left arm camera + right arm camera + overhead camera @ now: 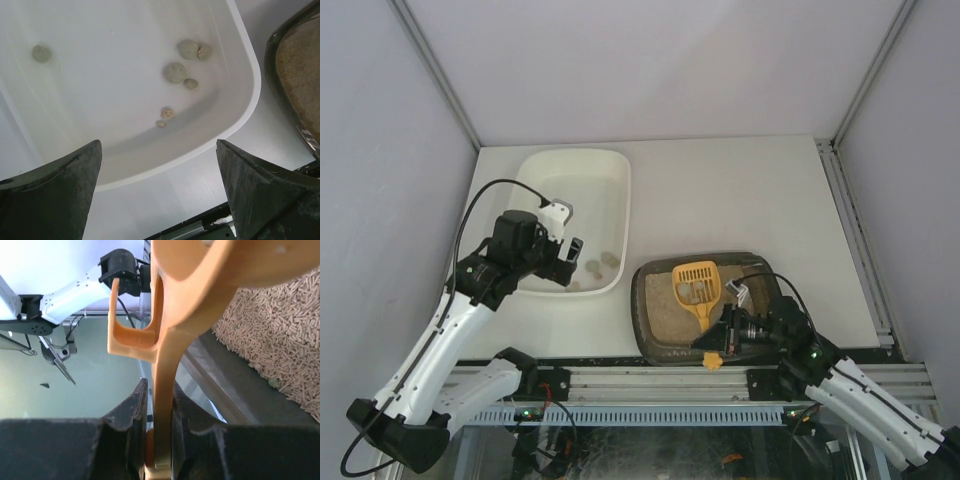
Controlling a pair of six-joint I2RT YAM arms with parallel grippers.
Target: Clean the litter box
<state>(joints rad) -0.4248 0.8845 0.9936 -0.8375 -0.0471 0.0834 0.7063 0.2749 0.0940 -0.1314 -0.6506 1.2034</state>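
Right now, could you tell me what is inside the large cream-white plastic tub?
About seven small grey-beige round clumps lie in the cream-white plastic tub; the left gripper covers part of its floor from above.

From overhead, one view shares what the close wrist views see: white tub [125, 167] beyond the left pincer [157, 147], litter box [235, 390] beyond the right pincer [160, 407].

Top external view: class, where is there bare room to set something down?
Bare table lies right of the white tub, behind the litter box. Crowded: the gap between tub and box, and the box, where the right gripper holds the scoop.
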